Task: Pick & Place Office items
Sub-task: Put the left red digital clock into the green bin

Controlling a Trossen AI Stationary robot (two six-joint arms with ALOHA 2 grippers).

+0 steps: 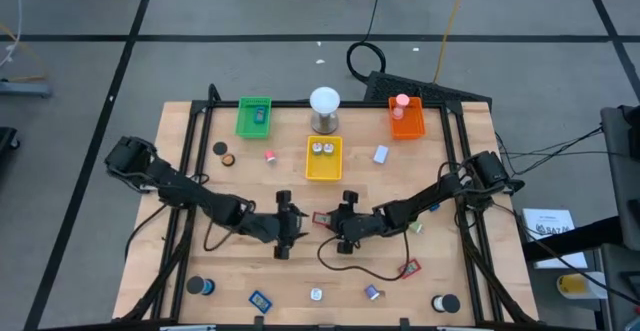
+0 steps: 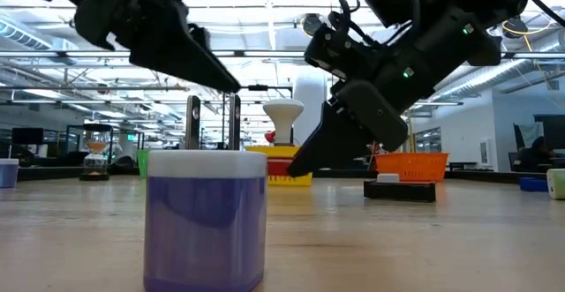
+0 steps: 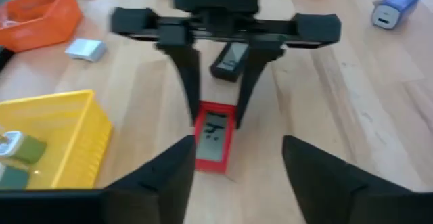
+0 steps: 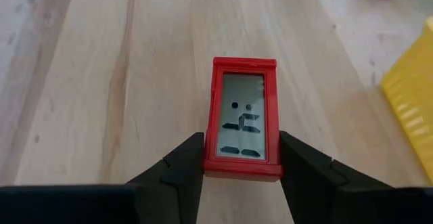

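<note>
A red rectangular piece with a grey display (image 4: 242, 119) lies between my two grippers at the table's middle (image 1: 322, 218). My right gripper (image 4: 242, 160) (image 1: 330, 219) is shut on it. My left gripper (image 3: 237, 166) (image 1: 298, 221) faces it from the table's left. It stands open, its fingers still short of the piece's free end (image 3: 215, 158). Other office items lie scattered: a purple-white roll (image 2: 205, 217), a blue piece (image 1: 261, 299), a black roll (image 1: 447, 303) and another red piece (image 1: 410, 267). My right gripper pinches the red piece by its two long sides (image 4: 215, 158), at the end nearest the gripper, between its two fingers. The fingers come slanting down from the table's right and lie along the piece. The piece sticks out ahead of the fingertips (image 3: 193, 109), display up. Whether it is clear of the table I cannot tell.
At the far side stand a green tray (image 1: 254, 117), a yellow tray (image 1: 323, 159), an orange tray (image 1: 406, 119) and a white-domed cylinder (image 1: 324, 109). A black cable (image 1: 365, 268) loops across the table near the right gripper. Small items lie along the near edge.
</note>
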